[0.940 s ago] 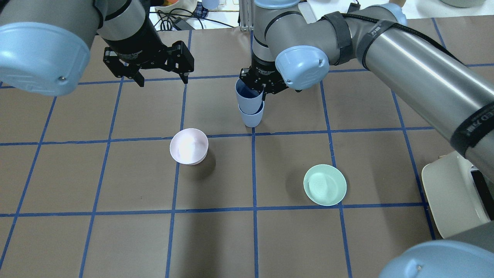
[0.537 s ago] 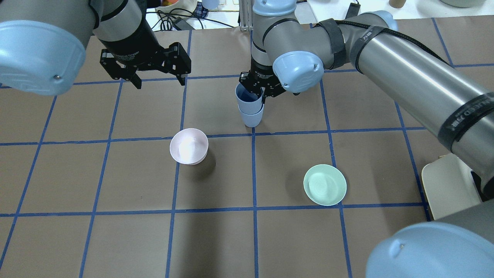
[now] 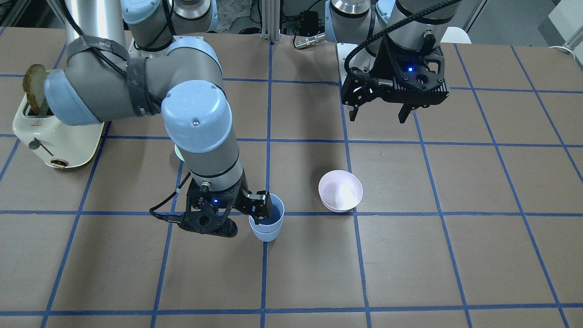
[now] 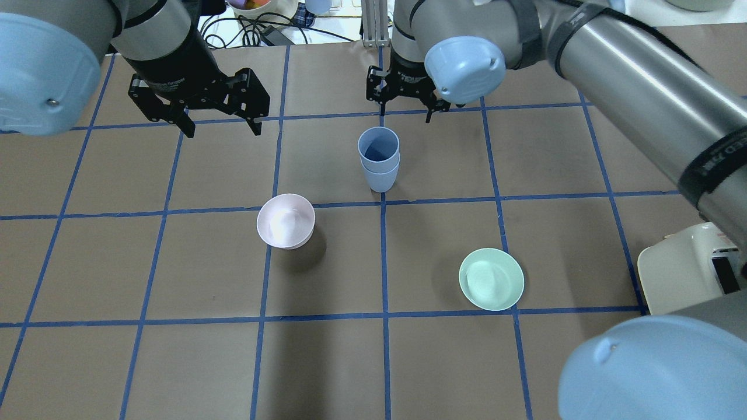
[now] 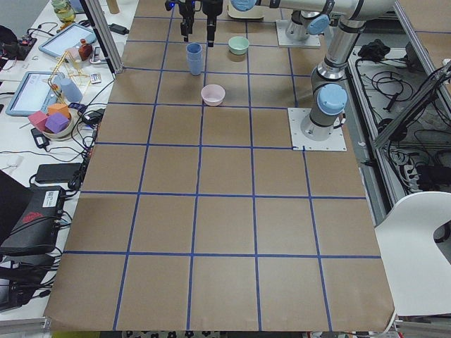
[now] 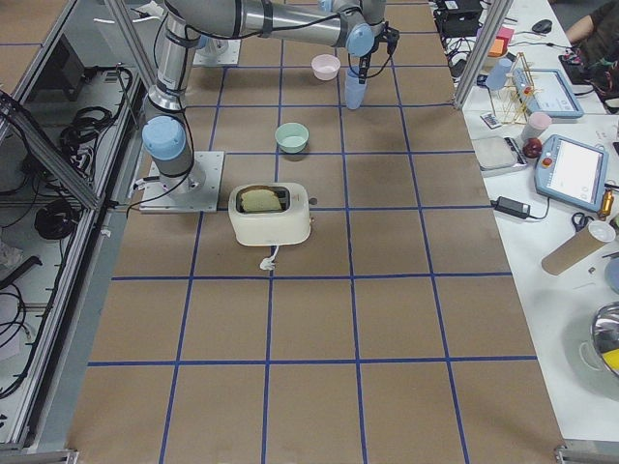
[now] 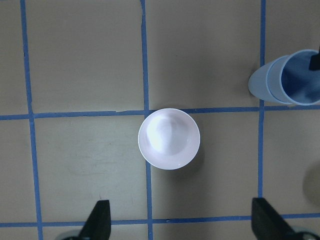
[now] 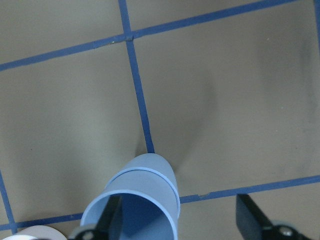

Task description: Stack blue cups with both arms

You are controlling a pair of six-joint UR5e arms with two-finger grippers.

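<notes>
The two blue cups (image 4: 379, 157) stand nested, one inside the other, upright near the table's middle. They also show in the front view (image 3: 267, 223) and the right wrist view (image 8: 140, 200). My right gripper (image 4: 405, 114) is open and empty, close over the stack on its far side. In the right wrist view one of its fingers (image 8: 255, 220) stands well clear of the cups and the other shows at the upper cup's rim. My left gripper (image 4: 223, 129) is open and empty, held high to the left, above the pink bowl (image 7: 169, 138).
The pale pink bowl (image 4: 286, 220) sits left of and nearer than the stack. The mint-green bowl (image 4: 491, 287) sits to the right front. A cream toaster (image 4: 683, 274) with toast stands at the right edge. The right arm's forearm spans the table's right half.
My right gripper has let go of the upper cup, opened and drawn up and back. The upper cup now sits lower in the bottom cup. My left gripper drifted slightly left.
</notes>
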